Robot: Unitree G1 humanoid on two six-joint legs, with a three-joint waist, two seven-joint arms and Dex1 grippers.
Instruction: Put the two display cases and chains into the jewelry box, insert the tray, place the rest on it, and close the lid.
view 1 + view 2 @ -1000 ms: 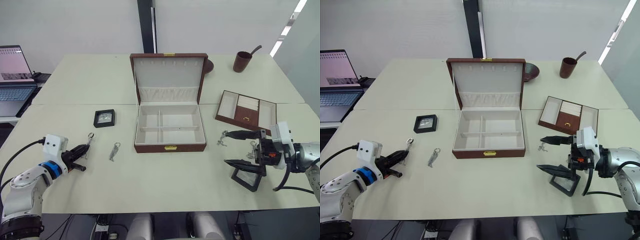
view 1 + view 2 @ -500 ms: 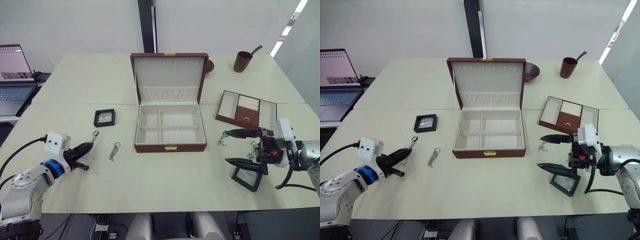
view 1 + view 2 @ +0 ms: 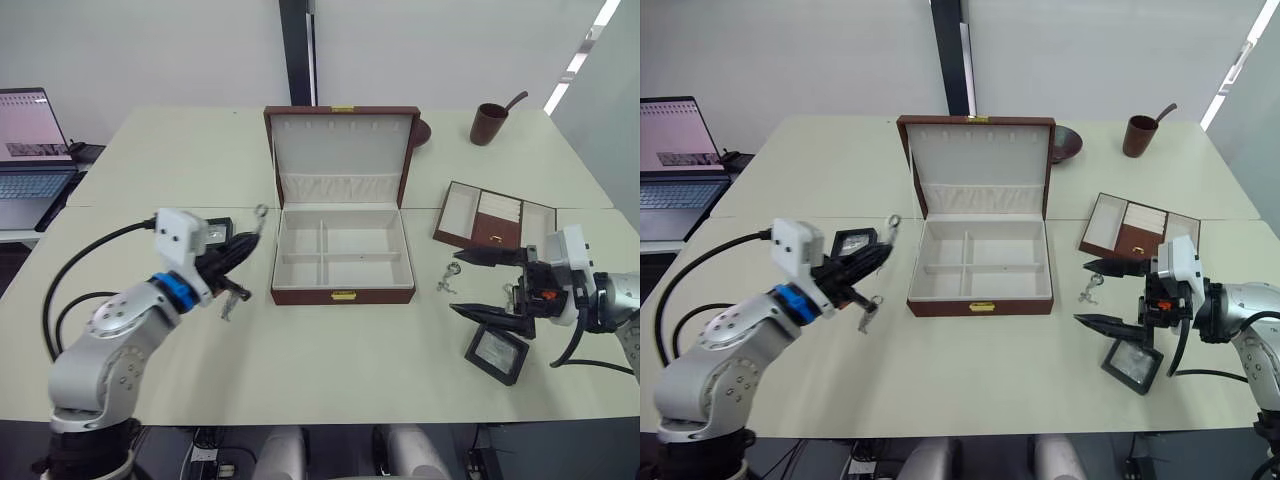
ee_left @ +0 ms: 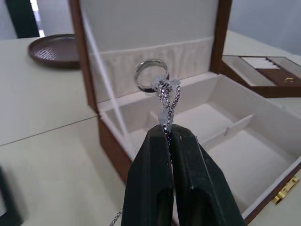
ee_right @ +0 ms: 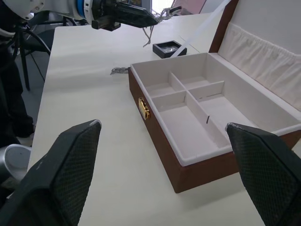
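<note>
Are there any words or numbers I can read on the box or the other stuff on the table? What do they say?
None can be read.
The laptop screen shows a picture and some lines, too small and blurred to read.
The jewelry box, the tray, the display case and the brown cup carry no writing that I can see.

The large rectangular jewelry box [image 3: 341,260] is reddish-brown outside, cream inside, with a gold clasp. The thin chain [image 4: 165,96] with its ring is silvery, pinched between black fingers [image 4: 153,183]. The shallow tray [image 3: 492,216] is reddish-brown with cream compartments. Both small square cases [image 3: 495,352] [image 3: 852,242] are black-framed. The tabletop [image 3: 330,370] is pale cream-green.
</note>
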